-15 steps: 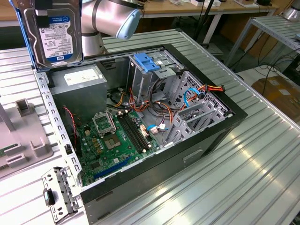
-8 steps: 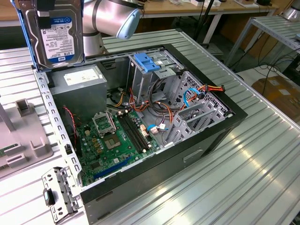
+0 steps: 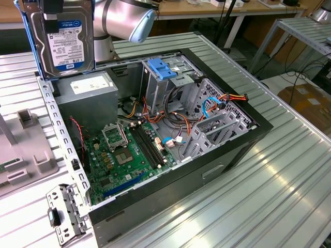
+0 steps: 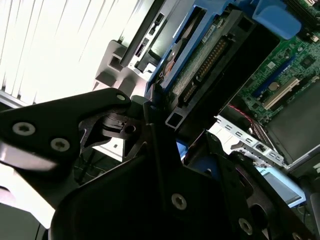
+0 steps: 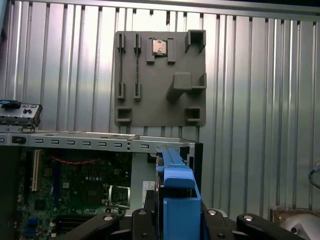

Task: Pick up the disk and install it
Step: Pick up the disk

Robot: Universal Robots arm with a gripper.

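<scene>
The disk (image 3: 64,41) hangs upright in the air at the exterior view's upper left, above the open computer case's back corner, its white label with a blue band facing the camera. My gripper (image 3: 51,13) holds it from above, shut on its two flat faces. In the first wrist view the disk's blue rail (image 5: 177,187) sits between my gripper's (image 5: 177,217) black fingers. The second wrist view shows the disk's circuit-board side and connector (image 4: 200,65) above my gripper (image 4: 160,125).
The open computer case (image 3: 248,129) lies on a ribbed metal table. Inside are a green motherboard (image 3: 129,150), a grey power-supply box (image 3: 85,98), a metal drive cage with a blue latch (image 3: 161,68) and loose cables (image 3: 217,103). A grey fixture plate (image 5: 160,80) lies beside the case.
</scene>
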